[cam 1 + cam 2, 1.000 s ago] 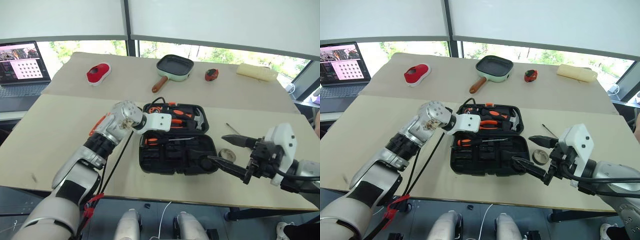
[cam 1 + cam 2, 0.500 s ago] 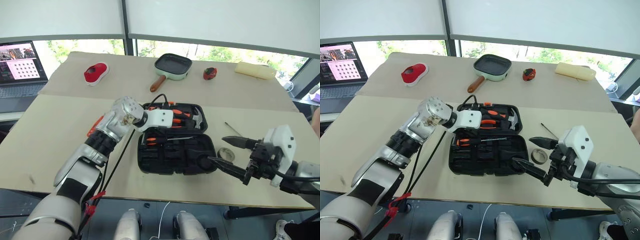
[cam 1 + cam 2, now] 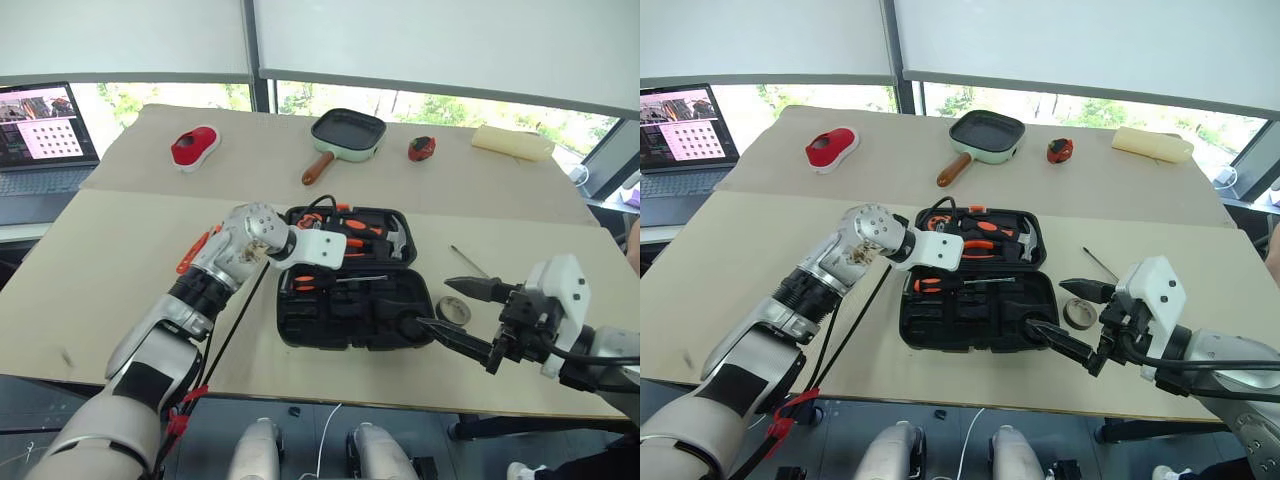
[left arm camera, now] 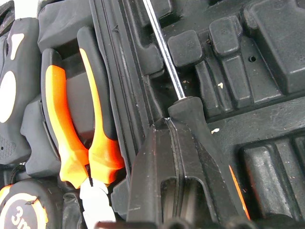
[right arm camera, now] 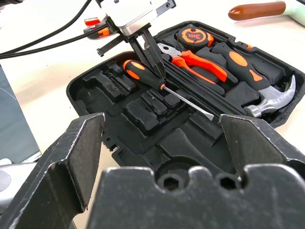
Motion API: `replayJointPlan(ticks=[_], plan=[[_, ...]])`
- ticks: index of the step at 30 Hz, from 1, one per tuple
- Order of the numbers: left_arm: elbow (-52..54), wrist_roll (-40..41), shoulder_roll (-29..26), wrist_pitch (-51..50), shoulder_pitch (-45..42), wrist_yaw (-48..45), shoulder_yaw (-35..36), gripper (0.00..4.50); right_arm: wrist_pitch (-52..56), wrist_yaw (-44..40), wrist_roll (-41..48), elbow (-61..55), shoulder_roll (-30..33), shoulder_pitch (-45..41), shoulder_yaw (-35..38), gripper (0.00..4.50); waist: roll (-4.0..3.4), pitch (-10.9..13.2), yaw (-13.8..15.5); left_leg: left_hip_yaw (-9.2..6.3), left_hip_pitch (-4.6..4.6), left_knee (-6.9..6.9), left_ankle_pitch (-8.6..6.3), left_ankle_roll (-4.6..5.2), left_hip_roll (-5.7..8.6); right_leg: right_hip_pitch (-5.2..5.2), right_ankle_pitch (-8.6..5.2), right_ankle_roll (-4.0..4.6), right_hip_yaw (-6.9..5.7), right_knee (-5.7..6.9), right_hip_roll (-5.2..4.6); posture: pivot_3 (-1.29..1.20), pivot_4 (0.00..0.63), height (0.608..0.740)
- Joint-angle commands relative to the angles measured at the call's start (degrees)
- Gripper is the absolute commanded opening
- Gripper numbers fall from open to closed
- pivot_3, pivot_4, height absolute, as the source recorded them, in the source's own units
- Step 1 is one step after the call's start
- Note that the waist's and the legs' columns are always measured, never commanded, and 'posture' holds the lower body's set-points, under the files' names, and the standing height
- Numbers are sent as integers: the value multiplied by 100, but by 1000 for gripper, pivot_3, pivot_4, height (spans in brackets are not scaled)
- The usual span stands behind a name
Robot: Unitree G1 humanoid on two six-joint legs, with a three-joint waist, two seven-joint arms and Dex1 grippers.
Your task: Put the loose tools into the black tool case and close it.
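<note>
Currently the case point(image 3: 347, 290) is lying open on the worktop point(image 3: 120, 250), with its far half holding the pliers point(image 5: 195, 64), hammer point(image 5: 271, 98) and tape measure point(image 5: 193, 36) in their slots. A screwdriver point(image 5: 157, 85) is resting across the near half, beside the hinge line, with its orange-and-black handle toward the left gripper point(image 5: 151, 59) and its steel shaft running toward the hammer.

The left jaws are standing fully closed, with their tips pressing on or pinching the black collar of the handle; the left wrist view is showing them against that collar, but whether they are actually clamping it cannot be told. The screwdriver is appearing to lie over the moulded ridges and not down in a slot.

Risk 1: if the left jaws are releasing or pushing at an angle, the screwdriver is likely to roll or pivot on the ridges and end up across the hinge, which would be blocking the lid from closing.

Risk 2: the shaft tip is lying close to the hammer head, so a sideways push could be wedging it under the seated tools.

The right gripper point(image 3: 455, 310) is hovering near the case's right corner with its jaws spread wide and holding nothing. The tape roll point(image 3: 453, 309) is lying on the worktop just beside the case, beneath those jaws, and another slim tool point(image 3: 466, 259) is lying farther back, well apart from the case. A careless descent here could be knocking the roll toward the worktop edge or nudging the case itself, disturbing the left arm's placement.
</note>
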State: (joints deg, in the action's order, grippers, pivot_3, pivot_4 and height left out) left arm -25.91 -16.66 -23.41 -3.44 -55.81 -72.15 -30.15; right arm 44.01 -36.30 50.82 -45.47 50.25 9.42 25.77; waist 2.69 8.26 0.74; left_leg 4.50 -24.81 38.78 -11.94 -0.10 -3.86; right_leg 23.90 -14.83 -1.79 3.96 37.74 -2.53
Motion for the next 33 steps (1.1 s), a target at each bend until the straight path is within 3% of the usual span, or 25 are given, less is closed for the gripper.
replayJointPlan(ticks=[1,7,18,25,33], plan=[[-232,-121,114,13,159,-117,-260,24,-189,27,-92,-74,-55,-22,43,4500,0,0,4,0,4,0,0,0,1,-5,0,0,0,-2,0,0,150,740],[-306,-137,182,69,166,-152,-307,24,-188,29,-186,-54,-117,-4,-3,4500,-1,-1,1,-1,50,-5,-5,7,0,-60,-4,-3,-2,-19,0,0,150,740],[-577,-559,185,683,271,-165,-554,24,-148,165,-309,-127,-326,-11,-136,4500,-20,-17,0,-2,57,-5,-10,13,0,-73,-6,-4,-3,-25,-1,0,150,740],[-906,-656,406,832,184,-82,-451,24,-157,258,-432,-121,-383,44,-153,4500,-62,-85,10,-7,59,-5,-14,20,5,-90,-8,-8,-3,-50,0,0,150,740],[-1212,-731,667,1089,-6,-116,-553,24,-172,229,-517,-23,-379,8,-168,4500,-61,-96,41,-31,60,-4,-15,22,18,-113,-13,-13,-3,-63,0,0,150,740]])
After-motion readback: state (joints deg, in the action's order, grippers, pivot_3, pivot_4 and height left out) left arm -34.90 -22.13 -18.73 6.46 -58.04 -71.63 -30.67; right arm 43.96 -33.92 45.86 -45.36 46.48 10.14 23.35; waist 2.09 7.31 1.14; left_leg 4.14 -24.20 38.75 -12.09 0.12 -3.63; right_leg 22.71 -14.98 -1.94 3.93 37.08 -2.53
